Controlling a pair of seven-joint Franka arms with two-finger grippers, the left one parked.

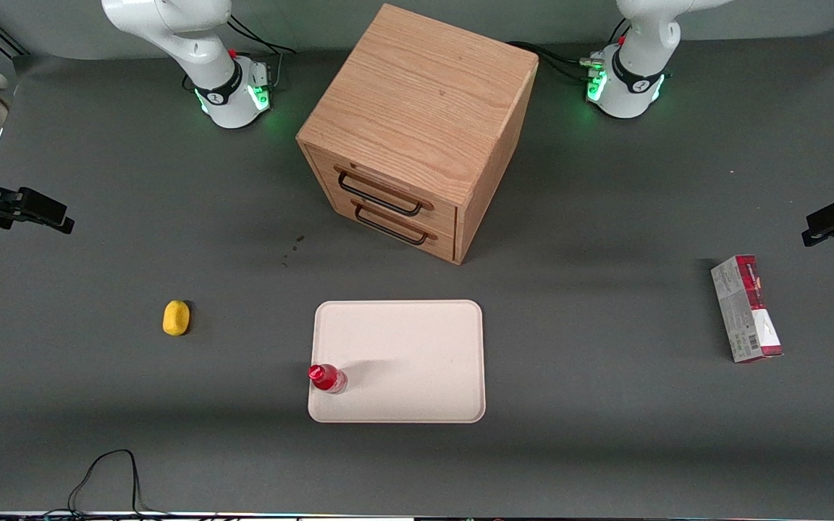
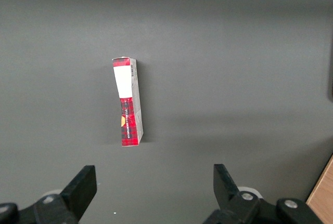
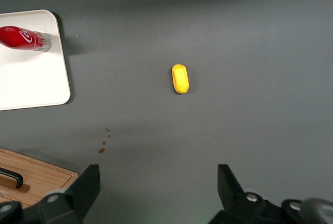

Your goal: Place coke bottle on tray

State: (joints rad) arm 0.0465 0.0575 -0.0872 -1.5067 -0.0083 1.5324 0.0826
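Pincer (image 1: pixel 55 215): working arm's edge of the front frame, about mid-height, hanging above the dark grey desk (image 1: pixel 605 434). In the wrist view its two black fingers (image 3: pixel 86 187) stand spread wide, with bare desk between them. It holds nothing.

Small coke bottle with red cap and red label (image 1: pixel 327 378): lower centre of the front frame. It sits on the flat cream-beige tray with rounded corners (image 1: pixel 410 347), tucked into the tray corner nearest the front camera on the working arm's side, just inside the low rim. It appears upright, with its shadow thrown across the tray. The wrist view agrees: bottle (image 3: pixel 23 38) inside the tray's rim (image 3: pixel 31 78).

Key relation: bottle and pincer are well apart. From the pincer, the bottle lies toward the middle of the desk and nearer the front camera. The yellow lemon-like lump (image 1: pixel 176 318) sits roughly between the two, clear of the tray. The working arm is the nearer arm.

Judgement: placing looks done, with the bottle resting free on the tray. Its spot close to the rim is the only risk. Any further move would be to keep the open pincer clear of the bottle.

Oak-coloured wooden drawer cabinet (image 1: pixel 417 130): upper centre, farther from the camera than the tray and apart from it.
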